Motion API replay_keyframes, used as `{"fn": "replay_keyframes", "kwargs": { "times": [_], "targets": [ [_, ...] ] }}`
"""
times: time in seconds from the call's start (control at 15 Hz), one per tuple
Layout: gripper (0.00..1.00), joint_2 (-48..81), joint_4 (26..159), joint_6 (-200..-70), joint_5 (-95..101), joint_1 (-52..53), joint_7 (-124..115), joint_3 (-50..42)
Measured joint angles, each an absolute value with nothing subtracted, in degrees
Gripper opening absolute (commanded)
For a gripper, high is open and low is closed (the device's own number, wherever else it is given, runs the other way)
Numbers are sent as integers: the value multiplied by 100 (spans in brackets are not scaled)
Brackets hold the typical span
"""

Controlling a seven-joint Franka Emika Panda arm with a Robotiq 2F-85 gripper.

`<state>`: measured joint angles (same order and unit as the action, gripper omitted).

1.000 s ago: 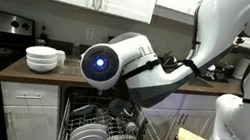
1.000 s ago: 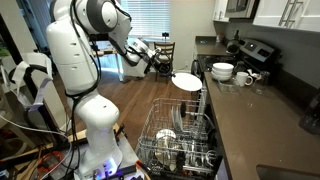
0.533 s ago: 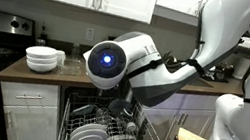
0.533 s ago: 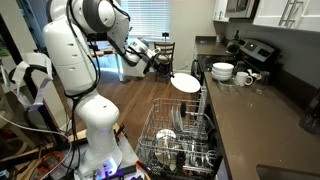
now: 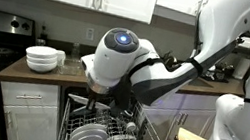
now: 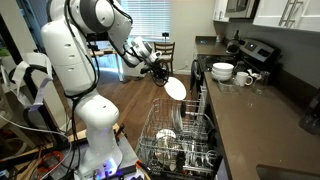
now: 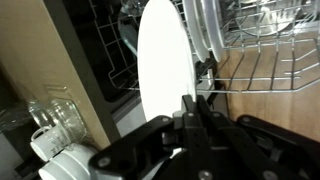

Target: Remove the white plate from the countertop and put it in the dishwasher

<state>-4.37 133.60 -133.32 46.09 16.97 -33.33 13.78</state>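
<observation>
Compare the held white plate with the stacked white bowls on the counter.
The white plate is flat, tilted on edge; the bowls are deep and sit upright. The plate hangs in the gripper over the dishwasher rack; the bowls rest stacked on the countertop. Both are white.

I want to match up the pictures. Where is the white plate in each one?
In an exterior view the white plate hangs tilted near the middle, above the dishwasher rack.
In an exterior view it shows in part, a thin pale shape at the gripper's fingertips, above the rack.
Wrist view: it is big and upright in the middle, its edge in the pincer.
Shared landmark: the dishwasher rack.
</observation>
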Motion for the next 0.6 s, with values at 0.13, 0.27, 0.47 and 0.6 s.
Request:
{"fn": "replay_keyframes", "kwargs": {
  "times": [0.13,0.27,0.47,0.6],
  "targets": [
    [4,-558,13572,-13858,3733,1643,-2689,1262],
    [4,-652,13803,-14139,2778,1634,-1850,1141],
    [4,-743,14071,-14092,1942,1589,-787,1065],
    [5,-843,14187,-14078,1828,1530,-382,1032]
  ]
}}
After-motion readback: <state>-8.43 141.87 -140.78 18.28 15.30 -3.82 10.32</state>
